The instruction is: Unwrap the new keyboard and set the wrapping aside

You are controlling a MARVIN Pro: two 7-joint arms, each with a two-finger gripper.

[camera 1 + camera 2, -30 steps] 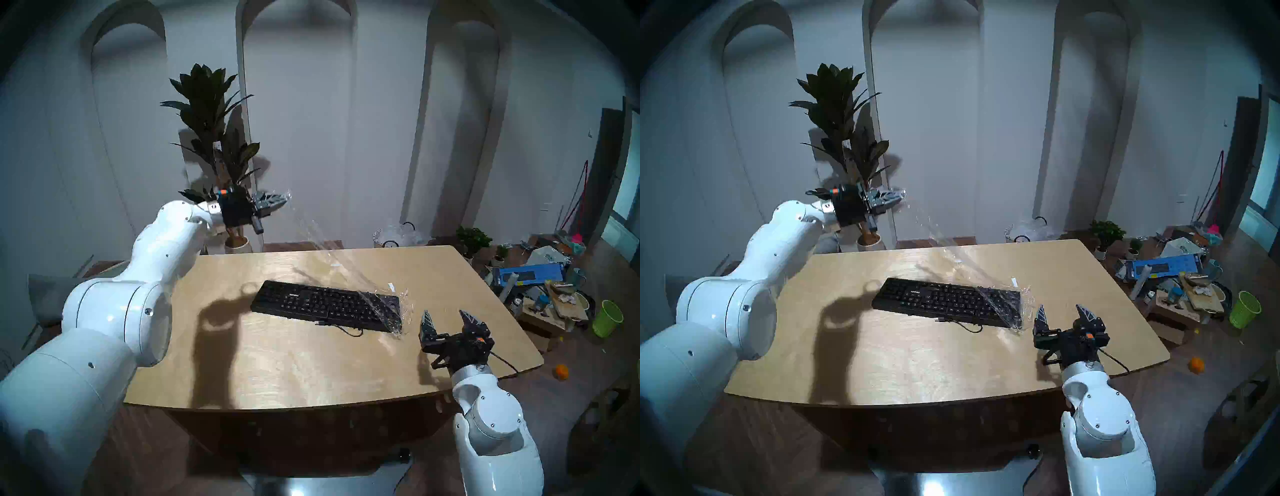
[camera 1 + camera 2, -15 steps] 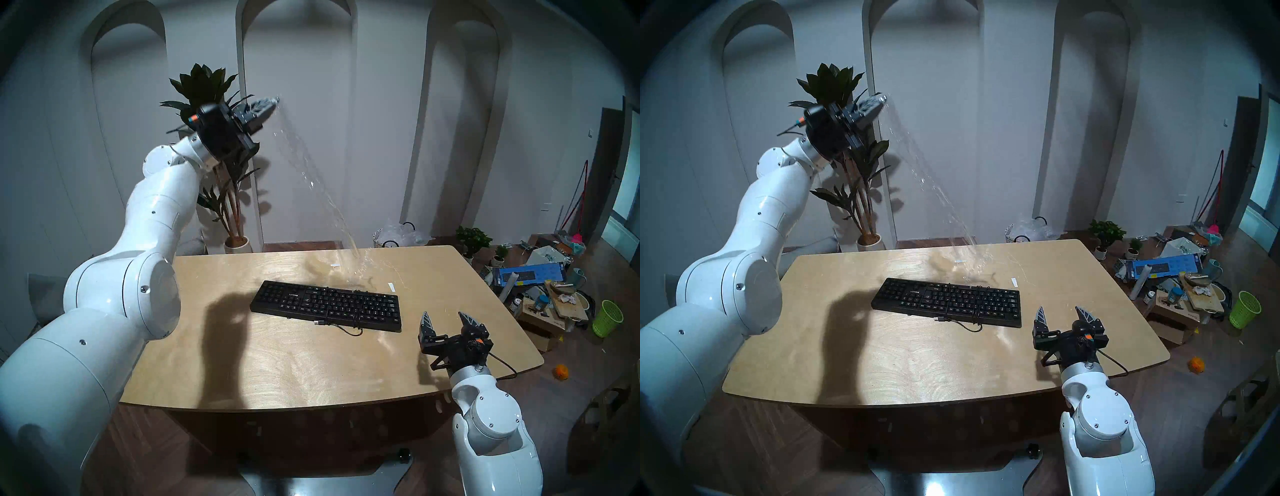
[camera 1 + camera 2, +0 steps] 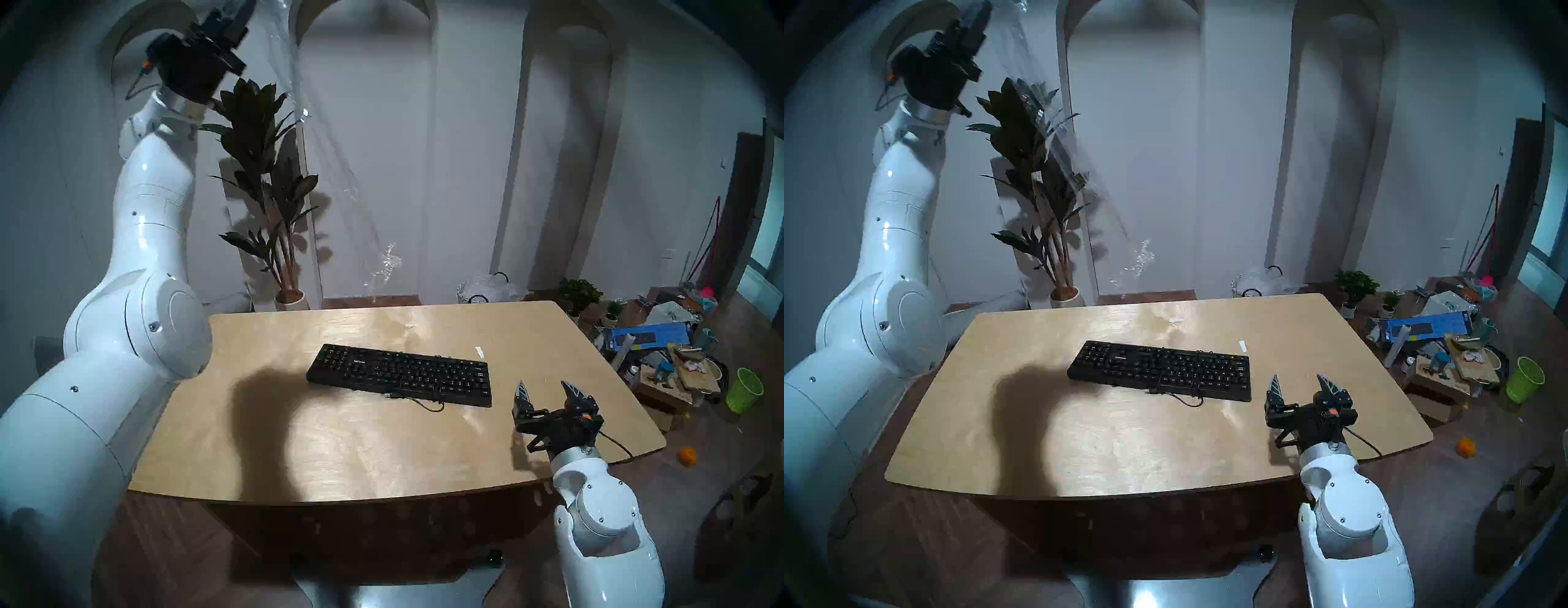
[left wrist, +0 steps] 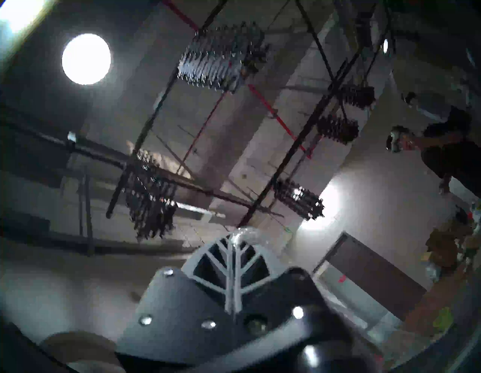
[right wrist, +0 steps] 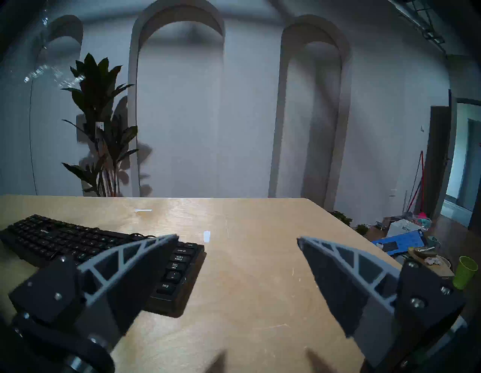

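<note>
The black keyboard [image 3: 399,373] lies bare on the wooden table [image 3: 360,458], its thin cable at its near edge. It also shows in the right wrist view [image 5: 78,239]. My left gripper [image 3: 237,8] is raised high at the upper left and is shut on the top end of the transparent wrapping [image 3: 384,261]. The wrapping hangs free in the air above the table, clear of the keyboard. The left wrist view shows the shut gripper [image 4: 235,234] with film at its tips. My right gripper [image 3: 545,388] is open and empty, just right of the keyboard's right end.
A tall potted plant [image 3: 263,170] stands behind the table's left, to the right of the raised arm. A heap of clear plastic with black handles [image 3: 488,288] sits behind the table. A blue box [image 3: 649,335], clutter and a green bin [image 3: 744,388] lie on the floor at right. Two white strips [image 3: 479,351] lie on the table.
My left arm has swung up and to the left, pulling the wrapping off the keyboard's right end and up off the table. The right arm has not moved.
</note>
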